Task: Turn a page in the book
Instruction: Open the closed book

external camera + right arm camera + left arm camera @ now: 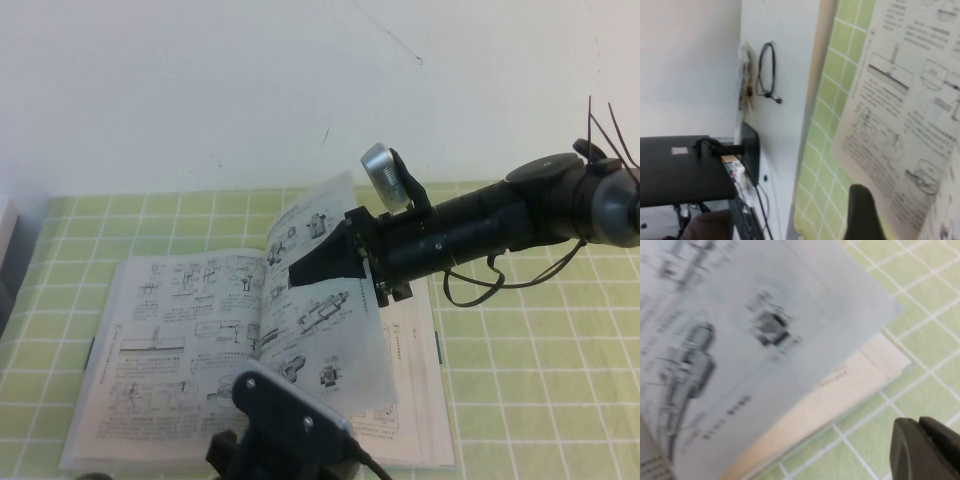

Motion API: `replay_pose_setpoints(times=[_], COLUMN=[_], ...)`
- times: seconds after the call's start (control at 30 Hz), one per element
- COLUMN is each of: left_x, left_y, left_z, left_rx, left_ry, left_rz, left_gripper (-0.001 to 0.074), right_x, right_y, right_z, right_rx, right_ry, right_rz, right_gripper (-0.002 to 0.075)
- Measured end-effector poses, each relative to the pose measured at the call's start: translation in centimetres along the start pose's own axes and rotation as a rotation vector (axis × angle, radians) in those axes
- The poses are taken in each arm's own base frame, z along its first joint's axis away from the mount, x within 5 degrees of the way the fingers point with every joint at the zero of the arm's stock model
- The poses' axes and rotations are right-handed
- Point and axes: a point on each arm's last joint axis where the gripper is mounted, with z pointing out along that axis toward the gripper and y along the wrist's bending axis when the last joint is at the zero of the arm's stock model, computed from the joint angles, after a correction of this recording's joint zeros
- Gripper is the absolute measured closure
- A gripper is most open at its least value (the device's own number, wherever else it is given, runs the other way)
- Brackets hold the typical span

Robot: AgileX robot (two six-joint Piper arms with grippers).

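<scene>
The book (170, 330) lies open on the green checked cloth. My right gripper (305, 270) reaches in from the right and is open at the page (340, 330). That leaf is up over the book's middle, with the machine-part drawings facing the high view. The right wrist view shows one dark finger (862, 215), the book's left-hand page (905, 100) and the edge of the lifted page (947, 220). My left arm (285, 420) sits at the book's near edge. Its gripper (927, 452) is shut and empty over the cloth, beside the book's corner (855, 387) and clear of the lifted page (765, 335).
The green checked tablecloth (540, 380) covers the table, with a white wall behind. A grey object (8, 250) stands at the far left edge. Beyond the table's left side, the right wrist view shows a black desk (680, 170) and hanging cables (767, 70).
</scene>
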Motion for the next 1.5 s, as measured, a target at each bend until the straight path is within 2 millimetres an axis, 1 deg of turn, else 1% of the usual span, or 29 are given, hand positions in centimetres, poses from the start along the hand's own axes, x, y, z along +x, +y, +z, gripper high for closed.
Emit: replay_pose_setpoints(times=[0.13,0.23,0.37,0.57,0.7,0.9,1.03,1.17,1.3,1.4,1.47,1.5], left_x=[0.9,1.2,1.1,0.2,-0.1,-0.4,-0.5,-0.3,0.1,0.2,0.1,0.1], left_y=[-0.8,-0.6,0.0,-0.2,0.0,1.5,1.9,2.8,3.8,4.2,4.5,4.7], left_z=[0.8,1.5,2.2,3.3,3.3,2.7,2.5,2.0,1.2,1.1,1.2,1.4], left_rx=[-0.032,-0.093,-0.183,-0.246,-0.286,-0.464,-0.521,-0.633,-0.759,-0.789,-0.787,-0.769], left_ry=[0.000,-0.027,-0.080,-0.144,-0.156,-0.183,-0.189,-0.182,-0.165,-0.164,-0.176,-0.174], left_rz=[0.052,0.082,0.115,0.158,0.198,0.204,0.209,0.135,0.052,0.003,-0.060,-0.100], left_gripper=[0.0738,0.0738,0.0738,0.0738,0.0738,0.0738,0.0738,0.0738,0.0738,0.0738,0.0738,0.0738], right_x=[-0.1,-0.1,-0.1,-0.1,0.0,0.1,0.1,0.1,0.1,0.3,0.8,1.1], right_y=[0.3,0.7,0.8,0.8,1.0,1.0,1.8,3.4,4.7,4.6,4.0,3.6], right_z=[0.0,0.0,0.0,0.0,-0.1,-0.1,-0.4,-1.1,-2.0,-2.6,-2.6,-2.6], right_rx=[-0.038,-0.076,-0.083,-0.092,-0.105,-0.111,-0.111,-0.069,0.042,0.151,0.231,0.284], right_ry=[-0.006,-0.013,-0.017,-0.007,0.005,0.010,0.006,0.032,0.118,0.195,0.272,0.315], right_rz=[0.002,-0.007,-0.013,-0.014,-0.015,-0.036,-0.095,-0.206,-0.350,-0.438,-0.480,-0.489], right_gripper=[0.0319,0.0319,0.0319,0.0319,0.0319,0.0319,0.0325,0.0372,0.0463,0.0569,0.0654,0.0679])
